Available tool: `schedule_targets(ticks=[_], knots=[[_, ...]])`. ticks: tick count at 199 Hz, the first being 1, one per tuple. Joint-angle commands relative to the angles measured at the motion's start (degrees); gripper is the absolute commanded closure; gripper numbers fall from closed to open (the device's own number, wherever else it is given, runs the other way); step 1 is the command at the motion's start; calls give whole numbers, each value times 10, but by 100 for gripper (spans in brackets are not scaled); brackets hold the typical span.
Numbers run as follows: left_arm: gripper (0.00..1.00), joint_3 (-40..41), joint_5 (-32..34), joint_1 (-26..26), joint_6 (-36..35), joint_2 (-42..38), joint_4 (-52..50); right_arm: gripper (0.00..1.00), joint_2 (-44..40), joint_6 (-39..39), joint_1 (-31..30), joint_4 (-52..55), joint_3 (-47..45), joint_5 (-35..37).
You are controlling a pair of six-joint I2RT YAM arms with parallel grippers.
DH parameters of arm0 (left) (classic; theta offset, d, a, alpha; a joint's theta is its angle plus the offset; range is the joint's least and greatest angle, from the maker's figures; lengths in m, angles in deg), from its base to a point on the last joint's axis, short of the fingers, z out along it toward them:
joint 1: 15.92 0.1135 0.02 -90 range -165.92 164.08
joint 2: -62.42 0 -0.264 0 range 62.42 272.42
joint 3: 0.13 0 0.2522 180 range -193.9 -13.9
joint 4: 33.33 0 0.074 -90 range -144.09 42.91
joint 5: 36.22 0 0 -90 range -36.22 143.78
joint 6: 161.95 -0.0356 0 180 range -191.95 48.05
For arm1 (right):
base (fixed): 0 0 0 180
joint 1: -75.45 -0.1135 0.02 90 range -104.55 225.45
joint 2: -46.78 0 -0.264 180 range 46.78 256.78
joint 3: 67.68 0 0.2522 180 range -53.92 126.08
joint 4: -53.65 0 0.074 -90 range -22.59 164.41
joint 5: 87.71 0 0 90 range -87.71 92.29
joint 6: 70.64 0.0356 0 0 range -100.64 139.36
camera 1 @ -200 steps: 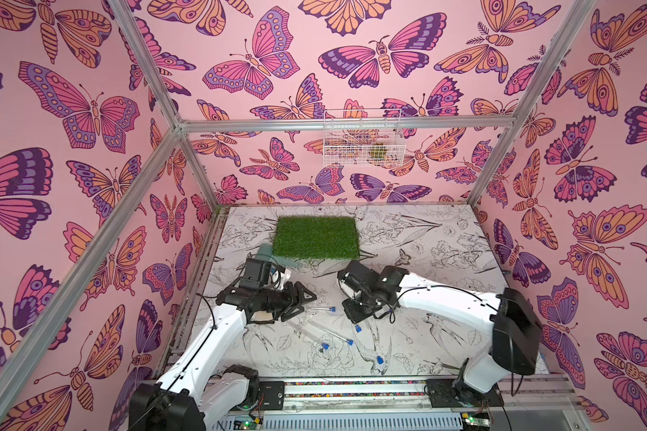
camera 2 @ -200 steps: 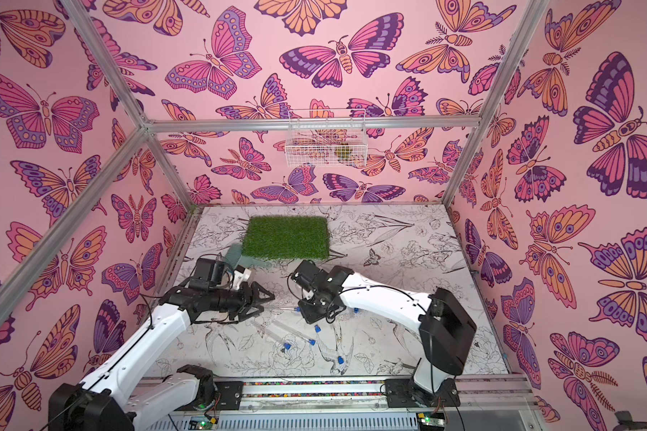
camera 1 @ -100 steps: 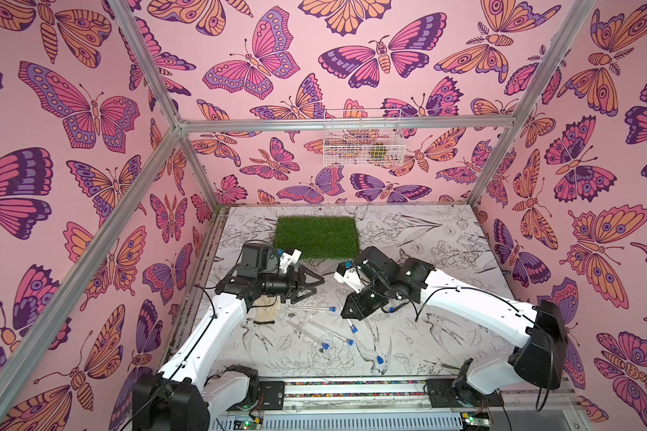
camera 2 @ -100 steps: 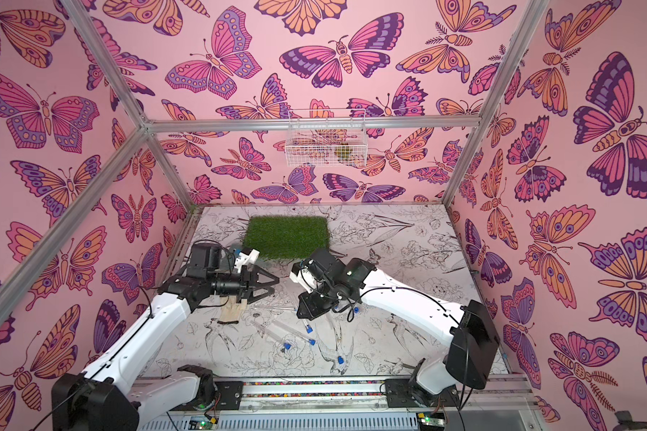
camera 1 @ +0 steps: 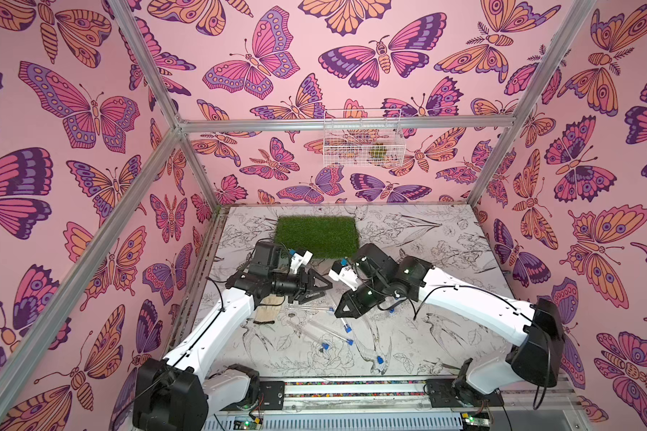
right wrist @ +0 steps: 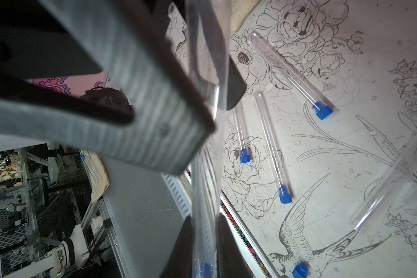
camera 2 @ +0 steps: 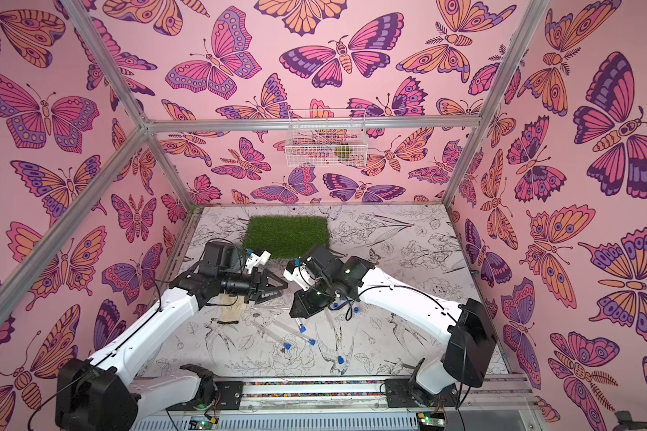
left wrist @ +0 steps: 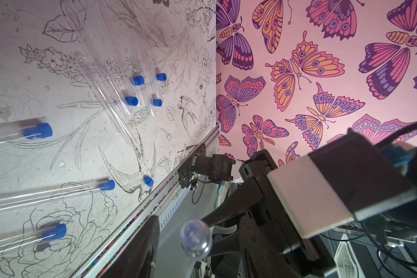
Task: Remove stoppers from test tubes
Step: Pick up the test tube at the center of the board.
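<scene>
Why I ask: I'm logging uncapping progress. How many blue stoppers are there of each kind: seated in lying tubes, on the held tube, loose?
Seated stoppers in lying test tubes: 3
Stopper on the held tube, in the right gripper: 1
Loose stopper on the bird drawing: 1
Grouped stoppers beside bare tubes, seemingly loose: 4
Total: 9

White arm links (camera 1: 217, 328), black joints (camera 1: 535, 347), dark pointed fingers (camera 1: 320, 280)
</scene>
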Motion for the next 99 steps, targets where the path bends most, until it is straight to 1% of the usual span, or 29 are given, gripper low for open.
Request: schedule_targets(ticks=[1,44,99], knots=[[48,-12,23,-6,-13,2,4,85,2,11,-4,-9,17,-13],[57,-11,60,-14,-12,-3,-1,85,-4,16,-4,-17,9,-16],[62,-21,88,-29,-5,2,-1,85,-10,21,-4,-31,-4,-17]])
